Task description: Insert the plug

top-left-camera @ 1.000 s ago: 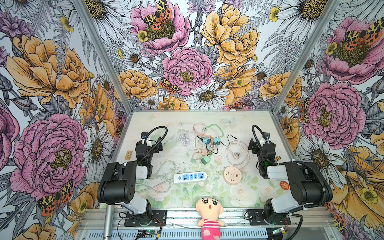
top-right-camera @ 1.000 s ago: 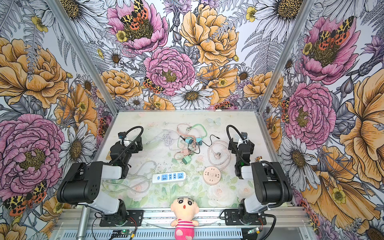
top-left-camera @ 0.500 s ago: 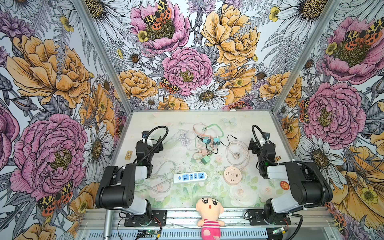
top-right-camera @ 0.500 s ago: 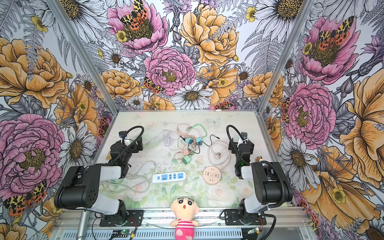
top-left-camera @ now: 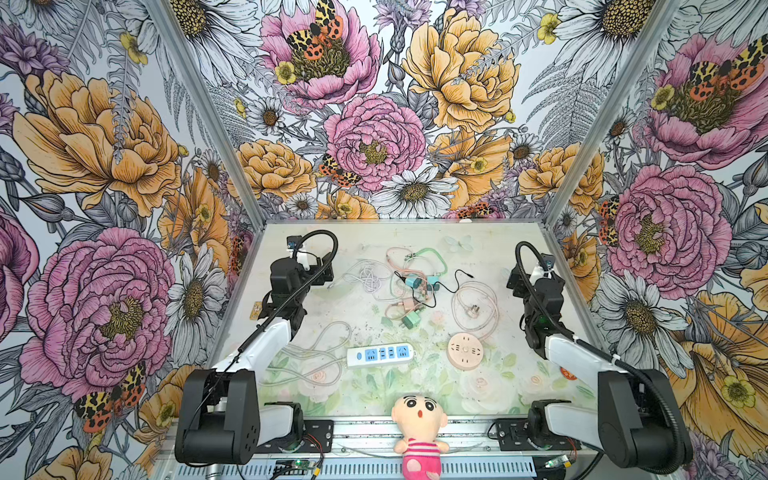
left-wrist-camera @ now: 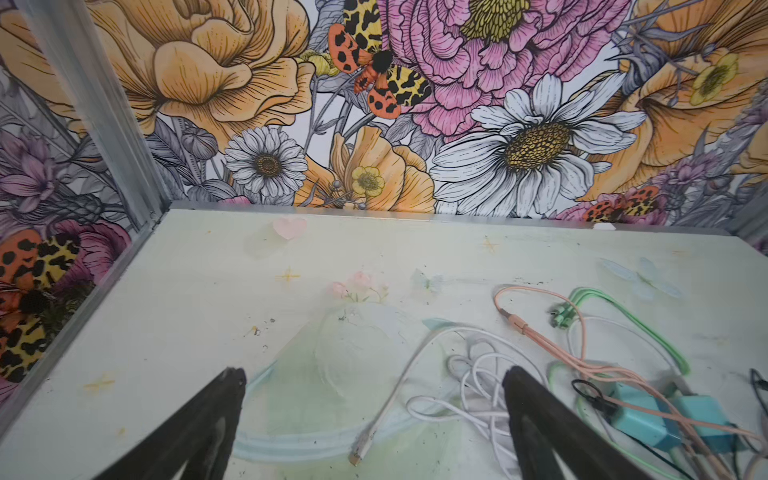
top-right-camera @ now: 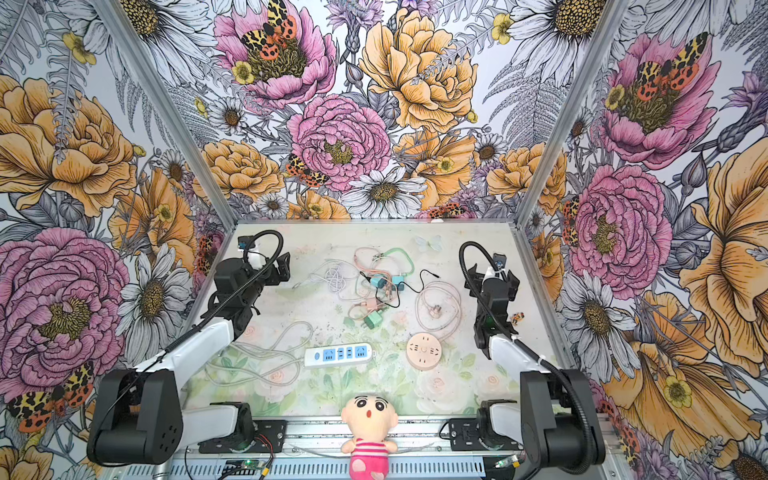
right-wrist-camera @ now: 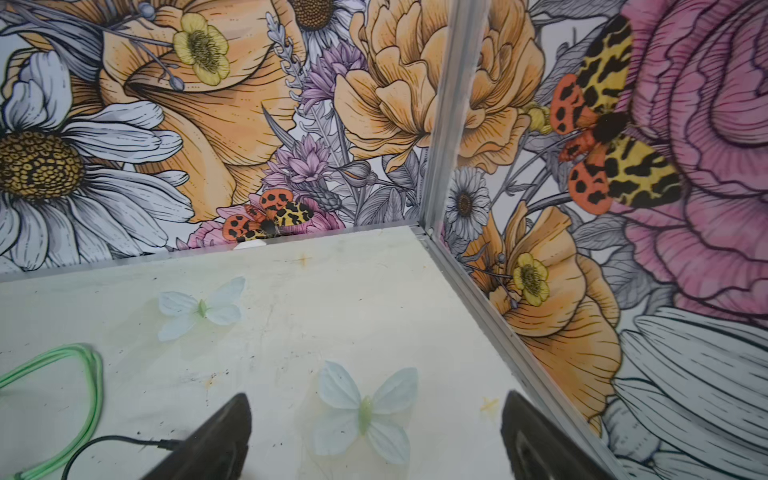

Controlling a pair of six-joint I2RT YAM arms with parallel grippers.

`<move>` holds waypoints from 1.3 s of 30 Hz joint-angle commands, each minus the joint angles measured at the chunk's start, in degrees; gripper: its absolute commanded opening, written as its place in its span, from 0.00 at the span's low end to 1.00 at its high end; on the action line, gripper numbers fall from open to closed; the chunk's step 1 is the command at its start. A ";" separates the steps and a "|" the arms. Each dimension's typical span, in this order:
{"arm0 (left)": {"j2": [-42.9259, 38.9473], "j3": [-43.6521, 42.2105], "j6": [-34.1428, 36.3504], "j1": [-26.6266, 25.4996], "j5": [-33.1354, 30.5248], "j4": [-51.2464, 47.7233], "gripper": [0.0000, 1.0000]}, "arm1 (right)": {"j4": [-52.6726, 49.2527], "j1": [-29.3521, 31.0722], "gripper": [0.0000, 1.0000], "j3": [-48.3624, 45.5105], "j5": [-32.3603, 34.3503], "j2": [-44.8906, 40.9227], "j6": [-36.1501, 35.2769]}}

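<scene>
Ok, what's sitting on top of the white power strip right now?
Nothing: in both top views the white power strip lies bare, its blue sockets empty. No plug or cable crosses it. What is under it is hidden by the strip itself.

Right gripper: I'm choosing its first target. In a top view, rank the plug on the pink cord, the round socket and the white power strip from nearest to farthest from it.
1. The plug, just inward of the right gripper.
2. The round socket, nearer the front.
3. The power strip, front middle.
</scene>
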 commanded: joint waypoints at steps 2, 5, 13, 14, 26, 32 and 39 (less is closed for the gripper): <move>0.03 4.78 -4.06 -3.17 4.61 -10.98 0.99 | -11.20 0.84 0.94 5.66 8.50 -6.57 -0.40; -0.15 6.36 -3.13 -7.16 -0.33 -12.85 0.99 | -15.11 1.12 0.94 7.34 6.80 -9.32 -0.17; 3.50 16.82 -0.17 -14.58 -10.87 -28.09 0.80 | -29.96 2.27 0.91 15.63 2.23 -7.87 6.94; 3.83 17.59 -0.24 -15.11 -11.56 -29.48 0.80 | -31.40 2.66 0.90 16.49 2.04 -7.37 7.49; 7.49 25.00 -6.00 -16.47 -19.75 -42.16 0.61 | -34.92 5.41 0.89 17.33 -5.10 -5.56 12.40; 10.38 26.89 -7.88 -17.37 -16.89 -42.68 0.50 | -36.75 5.64 0.87 19.27 -9.30 -3.32 14.47; 14.48 29.62 -9.67 -21.51 -20.22 -42.55 0.43 | -38.57 6.17 0.84 21.46 -12.59 -0.29 15.82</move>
